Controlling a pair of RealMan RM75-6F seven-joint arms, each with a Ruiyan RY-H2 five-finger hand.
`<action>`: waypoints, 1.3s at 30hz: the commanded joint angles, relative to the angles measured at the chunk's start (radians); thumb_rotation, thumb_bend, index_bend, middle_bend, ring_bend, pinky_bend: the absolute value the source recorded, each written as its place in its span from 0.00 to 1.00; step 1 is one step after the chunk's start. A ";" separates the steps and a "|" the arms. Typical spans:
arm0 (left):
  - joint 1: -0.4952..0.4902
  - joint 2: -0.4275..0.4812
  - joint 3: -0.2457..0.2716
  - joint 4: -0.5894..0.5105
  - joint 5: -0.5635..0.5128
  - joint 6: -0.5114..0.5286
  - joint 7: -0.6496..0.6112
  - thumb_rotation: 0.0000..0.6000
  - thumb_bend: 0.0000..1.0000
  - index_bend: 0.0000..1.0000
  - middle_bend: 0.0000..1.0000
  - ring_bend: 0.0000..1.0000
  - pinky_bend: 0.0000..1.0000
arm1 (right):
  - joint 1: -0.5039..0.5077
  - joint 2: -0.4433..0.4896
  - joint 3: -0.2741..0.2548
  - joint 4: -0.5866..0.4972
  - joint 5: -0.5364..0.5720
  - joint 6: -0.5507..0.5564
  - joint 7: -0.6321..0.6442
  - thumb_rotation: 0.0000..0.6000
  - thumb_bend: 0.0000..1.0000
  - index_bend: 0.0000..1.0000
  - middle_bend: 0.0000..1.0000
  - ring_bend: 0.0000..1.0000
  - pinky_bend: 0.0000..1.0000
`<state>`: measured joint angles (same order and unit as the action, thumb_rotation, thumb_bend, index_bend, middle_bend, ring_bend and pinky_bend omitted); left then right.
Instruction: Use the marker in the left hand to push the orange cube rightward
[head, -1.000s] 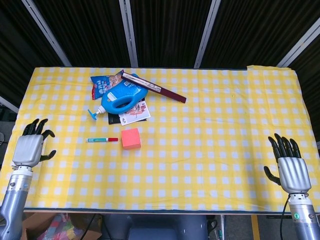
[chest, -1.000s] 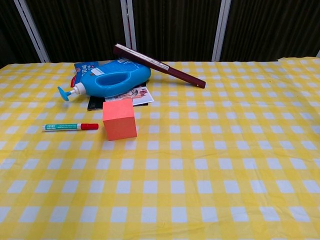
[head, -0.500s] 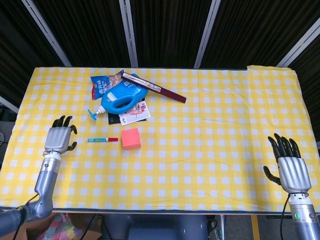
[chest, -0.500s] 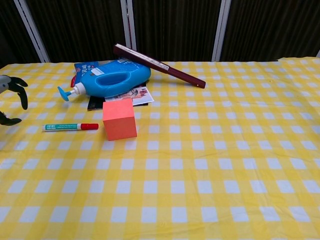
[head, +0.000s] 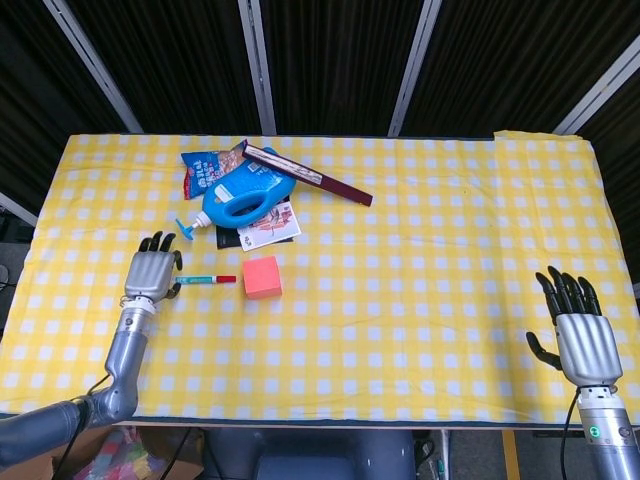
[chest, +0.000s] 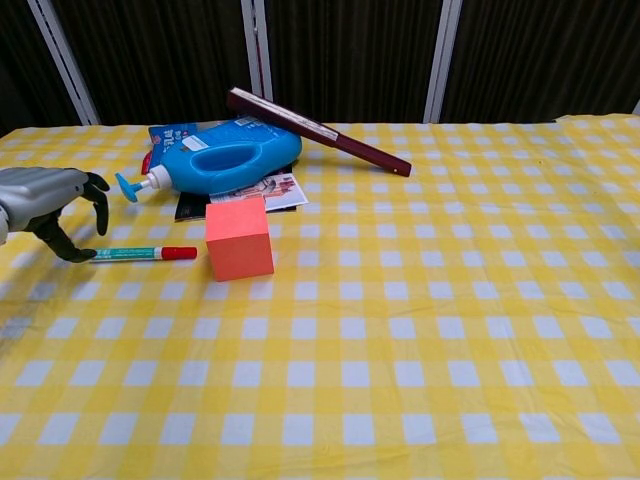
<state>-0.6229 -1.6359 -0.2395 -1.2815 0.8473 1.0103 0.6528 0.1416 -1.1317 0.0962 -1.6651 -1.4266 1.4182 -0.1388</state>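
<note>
The orange cube (head: 262, 277) (chest: 239, 238) stands on the yellow checked cloth, left of centre. A marker (head: 206, 280) (chest: 141, 254) with a teal body and red cap lies flat just left of the cube, cap toward it. My left hand (head: 152, 272) (chest: 48, 205) hovers at the marker's teal end, fingers spread and curved, holding nothing. My right hand (head: 578, 335) stays open near the table's front right edge, far from the cube; the chest view does not show it.
Behind the cube lie a blue detergent bottle (head: 245, 196) (chest: 215, 165), a snack bag (head: 205, 172), printed cards (head: 266, 226) and a folded dark red hand fan. The yellow checked tablecloth (head: 450, 240) spreads to the right of the cube.
My left hand has moved rightward from the table's left edge to the marker's teal end. The marker, the cube and the right hand have not moved.
</note>
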 joint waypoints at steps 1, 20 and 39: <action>-0.015 -0.024 0.005 0.022 -0.015 0.003 0.010 1.00 0.35 0.46 0.08 0.00 0.11 | 0.000 0.000 -0.001 0.000 -0.001 0.000 0.001 1.00 0.38 0.00 0.00 0.00 0.00; -0.039 -0.079 0.030 0.072 -0.030 0.020 0.020 1.00 0.40 0.56 0.09 0.00 0.11 | -0.001 0.001 0.001 -0.002 -0.001 0.001 0.011 1.00 0.38 0.00 0.00 0.00 0.00; -0.021 -0.061 0.026 0.005 -0.013 0.080 -0.002 1.00 0.44 0.62 0.11 0.00 0.11 | -0.001 0.000 0.002 -0.006 0.002 0.001 0.010 1.00 0.38 0.00 0.00 0.00 0.00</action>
<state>-0.6415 -1.6941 -0.2113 -1.2773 0.8365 1.0900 0.6483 0.1409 -1.1318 0.0982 -1.6708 -1.4241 1.4193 -0.1284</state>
